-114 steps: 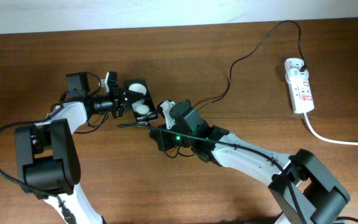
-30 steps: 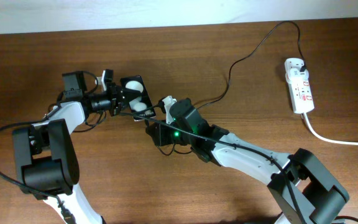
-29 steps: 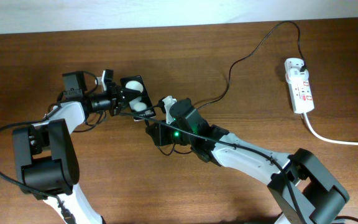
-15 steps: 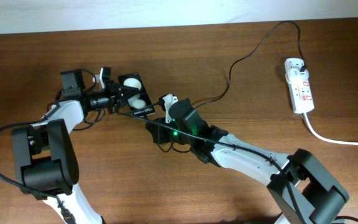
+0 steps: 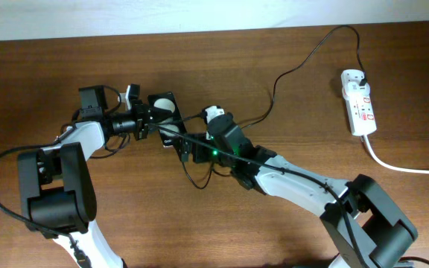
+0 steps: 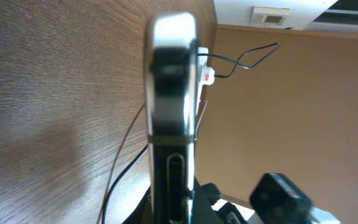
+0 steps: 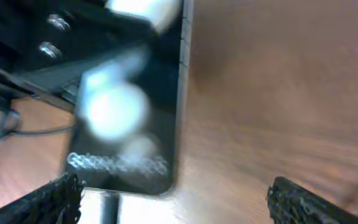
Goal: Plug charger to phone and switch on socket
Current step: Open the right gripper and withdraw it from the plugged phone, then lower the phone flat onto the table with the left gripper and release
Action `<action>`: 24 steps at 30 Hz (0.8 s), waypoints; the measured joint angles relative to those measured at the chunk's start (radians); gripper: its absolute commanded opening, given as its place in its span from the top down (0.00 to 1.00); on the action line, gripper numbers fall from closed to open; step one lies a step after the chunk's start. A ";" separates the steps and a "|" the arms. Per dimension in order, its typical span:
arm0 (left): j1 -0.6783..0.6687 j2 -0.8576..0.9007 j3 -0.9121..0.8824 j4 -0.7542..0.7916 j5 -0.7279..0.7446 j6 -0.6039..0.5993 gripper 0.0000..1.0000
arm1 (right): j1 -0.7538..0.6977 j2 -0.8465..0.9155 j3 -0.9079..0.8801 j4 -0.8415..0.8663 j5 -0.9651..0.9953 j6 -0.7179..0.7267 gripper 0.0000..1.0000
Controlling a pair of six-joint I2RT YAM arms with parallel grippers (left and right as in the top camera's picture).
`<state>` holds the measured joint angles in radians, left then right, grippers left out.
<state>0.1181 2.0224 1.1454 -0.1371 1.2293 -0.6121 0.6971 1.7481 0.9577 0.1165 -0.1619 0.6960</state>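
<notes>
Jaws of left gripper (image 5: 152, 121) clenched on phone (image 5: 164, 110); jaws of right gripper (image 7: 182, 200) spread, empty, phone's text end just ahead; charger (image 5: 304, 63) trails beyond them to socket (image 5: 359, 102); tip seating unclear; risk: charger snags right wrist, dragging phone askew; left forearm level, right arm stretched long.

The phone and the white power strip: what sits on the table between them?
In the overhead view, the right hand sits beside the phone, then only the charger cable loops across the table to the socket.
</notes>
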 measured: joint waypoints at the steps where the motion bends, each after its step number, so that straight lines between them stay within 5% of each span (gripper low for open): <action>1: 0.000 0.000 0.000 0.000 -0.004 0.013 1.00 | -0.006 -0.005 0.001 -0.029 0.001 -0.001 0.01; 10: -0.036 0.000 -0.001 -0.008 -0.044 0.284 0.99 | -0.261 -0.039 0.009 -0.369 -0.396 -0.236 0.01; 15: -0.040 0.000 -0.001 -0.035 -0.100 0.303 1.00 | -0.380 -0.040 0.007 -0.636 -0.416 -0.258 0.01; 24: -0.040 0.000 -0.001 -0.040 -0.138 0.303 1.00 | -0.408 -0.040 0.007 -0.681 -0.319 -0.262 0.01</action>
<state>0.0784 2.0224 1.1442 -0.1776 1.0908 -0.3092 0.2893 1.7081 0.9649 -0.5648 -0.4808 0.4335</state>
